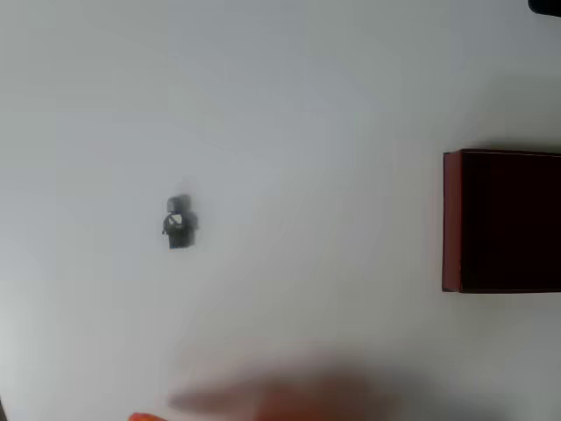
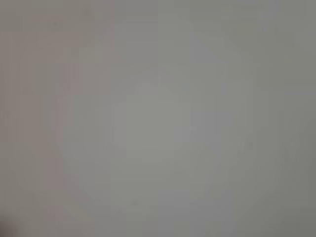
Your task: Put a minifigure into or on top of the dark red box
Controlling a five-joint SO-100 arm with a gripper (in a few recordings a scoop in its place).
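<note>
The minifigure (image 1: 180, 221) is a tiny dark grey-black figure with a small white patch. It lies on the white table (image 1: 289, 123), left of centre in the overhead view. The dark red box (image 1: 500, 219) stands at the right edge, with dark red walls and an almost black inside, and the frame cuts it off. A wide stretch of bare table separates the two. The wrist view is a blurred pale grey surface with no fingers in it.
A blurred pinkish shape (image 1: 280, 399) stretches along the bottom edge of the overhead view; I cannot tell what it is. A small orange bit (image 1: 140, 417) pokes in beside it. A dark object (image 1: 545, 5) sits in the top right corner.
</note>
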